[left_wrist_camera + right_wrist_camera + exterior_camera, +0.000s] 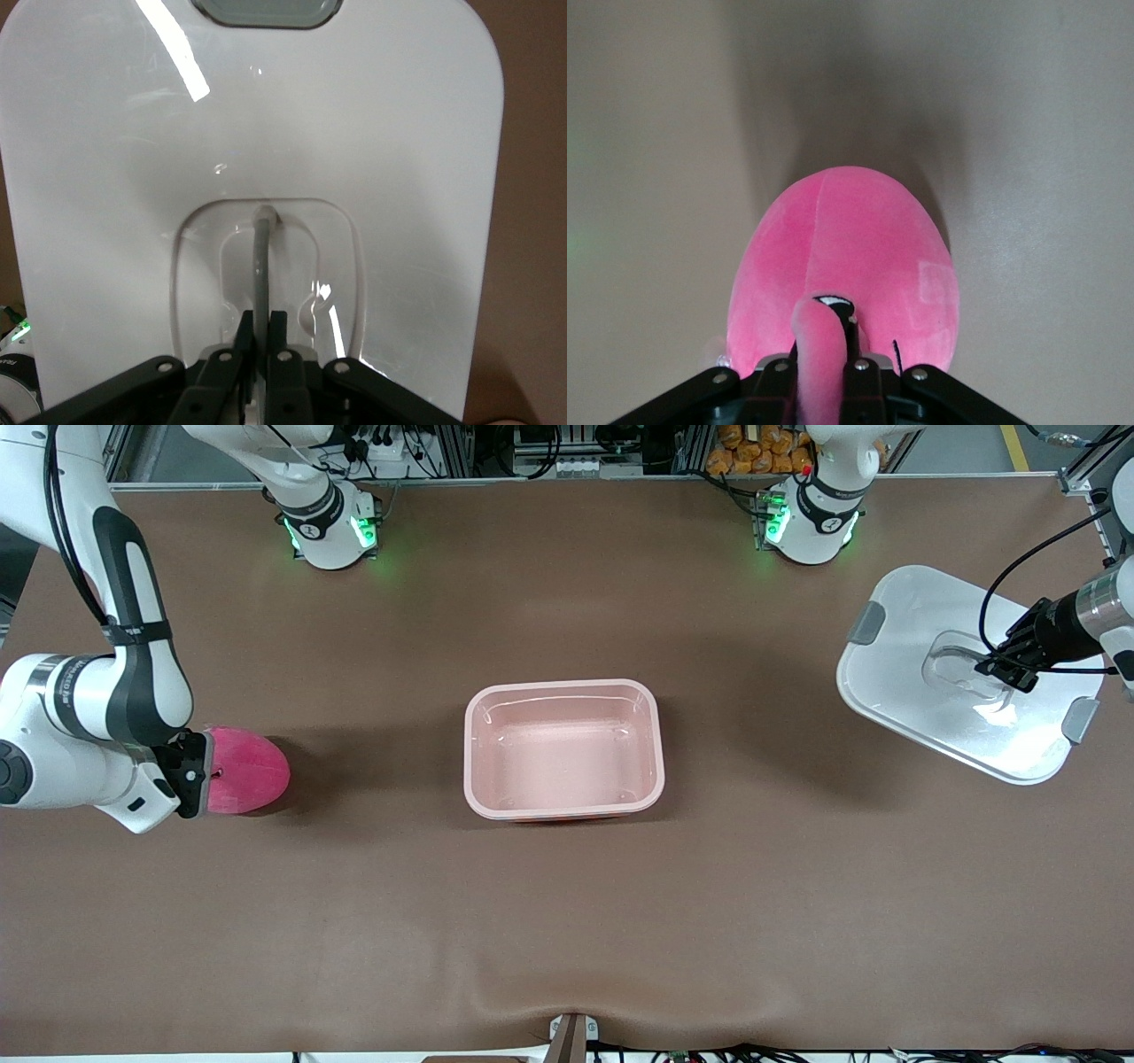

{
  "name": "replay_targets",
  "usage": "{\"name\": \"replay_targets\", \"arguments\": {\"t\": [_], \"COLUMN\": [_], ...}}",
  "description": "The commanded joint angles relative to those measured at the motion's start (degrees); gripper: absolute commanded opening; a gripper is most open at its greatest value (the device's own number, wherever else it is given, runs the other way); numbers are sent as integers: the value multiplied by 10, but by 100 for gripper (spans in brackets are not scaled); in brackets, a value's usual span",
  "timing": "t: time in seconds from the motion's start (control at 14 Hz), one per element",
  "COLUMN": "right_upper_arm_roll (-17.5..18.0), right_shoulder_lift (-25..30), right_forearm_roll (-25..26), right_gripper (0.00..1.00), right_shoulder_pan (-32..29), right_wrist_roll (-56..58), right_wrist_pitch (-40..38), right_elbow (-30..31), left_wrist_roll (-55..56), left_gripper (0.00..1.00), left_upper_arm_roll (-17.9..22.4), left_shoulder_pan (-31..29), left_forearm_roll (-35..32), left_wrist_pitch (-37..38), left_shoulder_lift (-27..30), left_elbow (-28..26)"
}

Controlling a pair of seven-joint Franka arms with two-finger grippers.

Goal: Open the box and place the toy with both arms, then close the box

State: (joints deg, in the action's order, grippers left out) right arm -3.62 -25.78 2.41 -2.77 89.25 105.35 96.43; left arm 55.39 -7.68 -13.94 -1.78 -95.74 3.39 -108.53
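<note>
Right pincer [197, 775] is clamped on the toy [252, 771], toward the right arm's end from the open box [564, 748]. Lift clear before traversing. Left pincer [1005, 662] grips the lid [921, 615] by its handle.

Left tool [999, 666] clamped tight at its arm's table end, right tool [197, 775] pinched closed at the other.

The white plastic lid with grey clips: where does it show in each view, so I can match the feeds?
Front view: the white plastic lid with grey side clips is at the left arm's end of the table, tilted, held by its handle in the left end effector.
Left wrist view: the lid fills the picture.
Right wrist view: not in it.
Shared landmark: the recessed handle that the left end effector is shut on.
</note>
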Motion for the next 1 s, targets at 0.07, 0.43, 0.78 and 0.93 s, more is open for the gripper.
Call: {"name": "replay_targets", "arguments": {"t": [0.07, 0.43, 0.78, 0.93], "right_upper_arm_roll": [4, 5, 5, 6], "right_shoulder_lift": [27, 32, 49, 55], "right_forearm_roll": [-21, -31, -32, -38], "right_gripper": [0, 0, 0, 0], "right_shoulder_pan": [-5, 11, 56, 78], "right_wrist_roll": [1, -141, -265, -319], "right_wrist_pitch": [-8, -98, -122, -124], "right_elbow": [1, -39, -39, -39], "left_wrist_roll": [-20, -21, -21, -21], "left_gripper": [0, 0, 0, 0], "left_upper_arm_roll": [-3, -4, -4, -4], "left_shoulder_pan": [-13, -13, -12, -13], "left_forearm_roll": [13, 11, 11, 11], "left_wrist_pitch": [6, 6, 10, 10], "left_shoulder_lift": [21, 20, 20, 20], "left_elbow": [-12, -12, -10, -9]}}
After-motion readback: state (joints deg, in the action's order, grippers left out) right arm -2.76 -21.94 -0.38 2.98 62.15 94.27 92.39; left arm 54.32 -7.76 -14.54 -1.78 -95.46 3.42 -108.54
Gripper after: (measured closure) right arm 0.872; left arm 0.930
